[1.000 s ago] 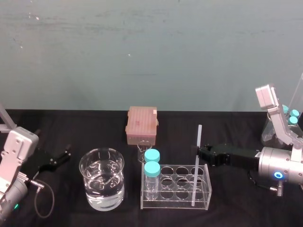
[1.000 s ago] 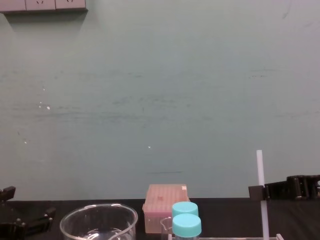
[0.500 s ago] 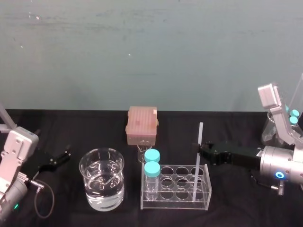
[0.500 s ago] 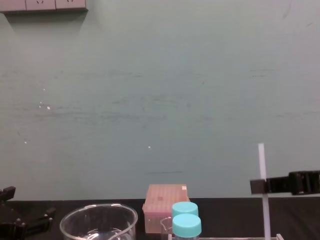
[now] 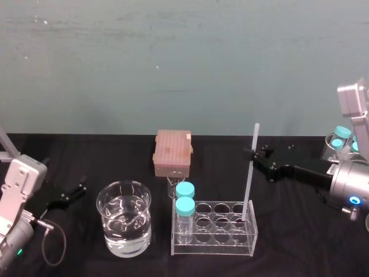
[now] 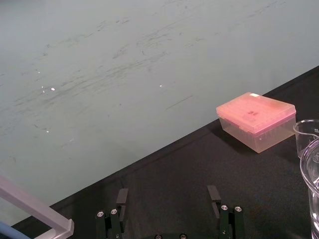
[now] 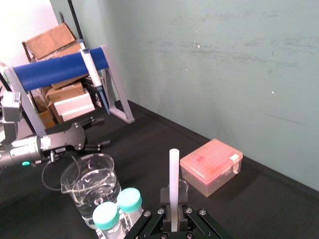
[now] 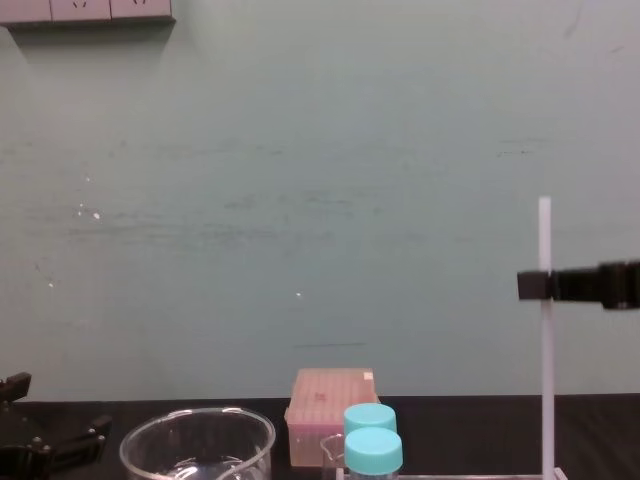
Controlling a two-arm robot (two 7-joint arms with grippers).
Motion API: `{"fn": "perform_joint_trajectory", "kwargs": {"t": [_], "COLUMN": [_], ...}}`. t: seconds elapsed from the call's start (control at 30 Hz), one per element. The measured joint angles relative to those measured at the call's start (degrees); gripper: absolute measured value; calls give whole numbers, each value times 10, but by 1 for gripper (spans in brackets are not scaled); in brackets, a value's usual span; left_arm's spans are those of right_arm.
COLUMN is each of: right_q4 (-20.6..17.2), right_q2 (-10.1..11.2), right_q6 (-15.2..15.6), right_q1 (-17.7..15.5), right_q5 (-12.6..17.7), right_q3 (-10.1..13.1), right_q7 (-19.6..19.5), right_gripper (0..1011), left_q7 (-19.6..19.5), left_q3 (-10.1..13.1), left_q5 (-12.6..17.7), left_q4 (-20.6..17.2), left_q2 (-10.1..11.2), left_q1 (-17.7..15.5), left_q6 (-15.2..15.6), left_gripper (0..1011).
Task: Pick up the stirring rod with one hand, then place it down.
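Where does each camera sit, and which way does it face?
Head: high, facing down at the table; left tool, and right tool gripping the rod.
Chest: low, facing the wall; right tool at right edge.
Left wrist: behind the open left tool, facing the wall.
Right wrist: behind the right tool, facing the beaker.
All four see the pink box.

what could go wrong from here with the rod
1. The stirring rod leans, its lower end seemingly inside the rack; lifting could snag a hole rim and drag the rack with its blue-capped vials.
2. The right gripper pinches it high up, so the long lower part may swing or slip.
The left gripper is parked far left.
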Motion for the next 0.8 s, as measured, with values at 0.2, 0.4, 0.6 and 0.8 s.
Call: {"fn": "perform_joint_trajectory", "kwargs": {"t": [0.2, 0.4, 0.6, 0.8], "right_q4": [-15, -13, -2, 12], "right_q2": [3, -5, -19, -39], "right_q6": [19, 31, 28, 18], "right_q1": [7, 26, 39, 51], "right_q5": [7, 6, -6, -25], "right_q3": [13, 19, 21, 23], "right_q7": [-9, -26, -40, -58], "right_gripper": [72, 72, 72, 72], "left_q7": [0, 0, 0, 0], "left_q3": [0, 0, 0, 0], "left_q5": [0, 0, 0, 0], "left_q4": [0, 0, 0, 0], "left_q2": [0, 0, 0, 0], "left_q1": [0, 0, 0, 0], "left_q6": [0, 0, 0, 0], "left_gripper": [1005, 1005, 1005, 1005]}}
